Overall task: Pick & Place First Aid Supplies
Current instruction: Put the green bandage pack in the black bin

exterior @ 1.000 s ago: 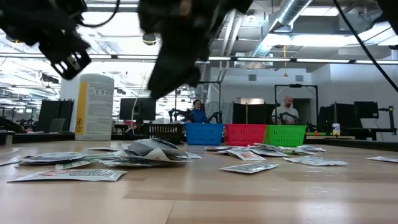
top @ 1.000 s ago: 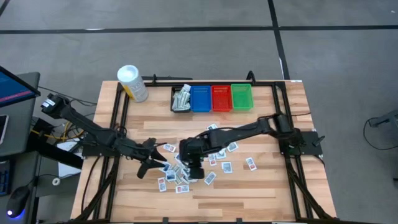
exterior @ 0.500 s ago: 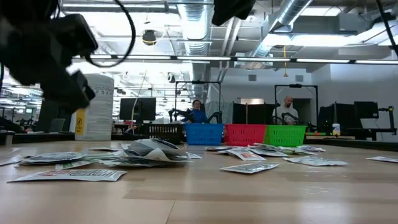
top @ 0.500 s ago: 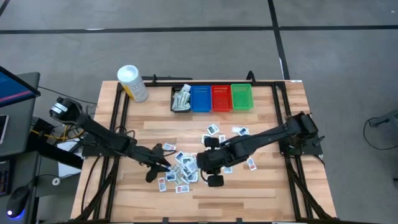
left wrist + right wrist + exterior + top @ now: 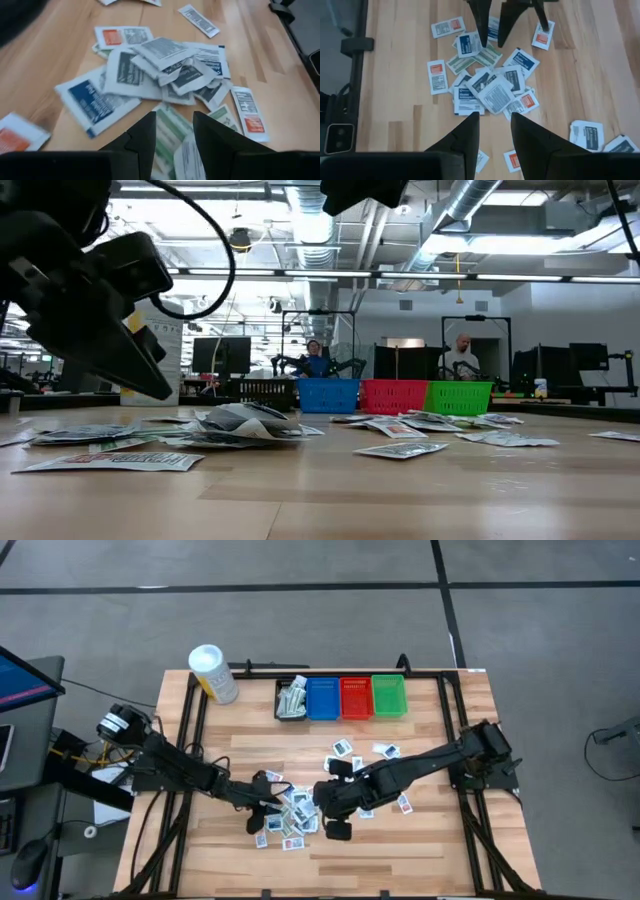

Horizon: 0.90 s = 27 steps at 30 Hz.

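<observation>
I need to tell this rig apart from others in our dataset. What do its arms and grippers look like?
Both arms are dark, jointed and slim. The left gripper and right gripper each end in two black, flat, tapering fingers. The left arm's base carries a round black-and-silver joint, with yellow cables beside it. No markings are readable.

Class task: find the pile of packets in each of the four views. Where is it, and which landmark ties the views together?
High view: the pile lies below centre.
Low view: left of centre.
Left wrist view: mid-picture, past the fingers.
Right wrist view: mid-picture.
Landmark: the open left gripper at the pile's edge, seen in the high and both wrist views.
</observation>
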Motion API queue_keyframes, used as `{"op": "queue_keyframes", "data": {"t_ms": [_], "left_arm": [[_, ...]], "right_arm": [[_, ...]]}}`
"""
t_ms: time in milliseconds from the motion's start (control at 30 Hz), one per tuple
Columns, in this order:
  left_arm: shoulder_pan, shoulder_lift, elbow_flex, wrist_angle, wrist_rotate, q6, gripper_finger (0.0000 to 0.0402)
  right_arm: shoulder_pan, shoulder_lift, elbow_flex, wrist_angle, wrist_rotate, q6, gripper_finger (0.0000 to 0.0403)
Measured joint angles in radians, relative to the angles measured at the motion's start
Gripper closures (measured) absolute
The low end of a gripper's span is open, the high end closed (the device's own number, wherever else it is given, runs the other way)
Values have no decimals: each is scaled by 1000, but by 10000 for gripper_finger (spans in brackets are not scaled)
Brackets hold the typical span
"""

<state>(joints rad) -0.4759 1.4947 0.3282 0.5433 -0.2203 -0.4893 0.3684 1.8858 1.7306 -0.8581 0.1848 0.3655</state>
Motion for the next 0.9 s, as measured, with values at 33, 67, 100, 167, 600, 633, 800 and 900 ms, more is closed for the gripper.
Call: {"op": "queue_keyframes", "data": {"t_ms": [33, 67, 100, 167, 600, 633, 800, 900], "left_arm": [[0, 12, 10, 0, 0, 12, 271], [2, 28, 21, 0, 0, 22, 271], [5, 47, 35, 0, 0, 33, 271], [11, 81, 54, 0, 0, 42, 271], [32, 165, 66, -6, -13, 16, 271], [32, 165, 66, -12, -13, 17, 271], [19, 130, 64, -44, 10, 100, 271], [16, 111, 63, -72, 13, 146, 271]], "right_arm": [[4, 0, 0, 0, 0, 1, 296], [7, 0, 0, 2, 0, 2, 296], [10, 0, 0, 3, 0, 2, 296], [12, 0, 0, 9, 0, 2, 296], [17, 0, 0, 24, -1, 2, 296], [17, 0, 0, 24, -1, 2, 296], [17, 0, 0, 24, 0, 2, 296], [16, 0, 0, 23, 0, 2, 296]]}}
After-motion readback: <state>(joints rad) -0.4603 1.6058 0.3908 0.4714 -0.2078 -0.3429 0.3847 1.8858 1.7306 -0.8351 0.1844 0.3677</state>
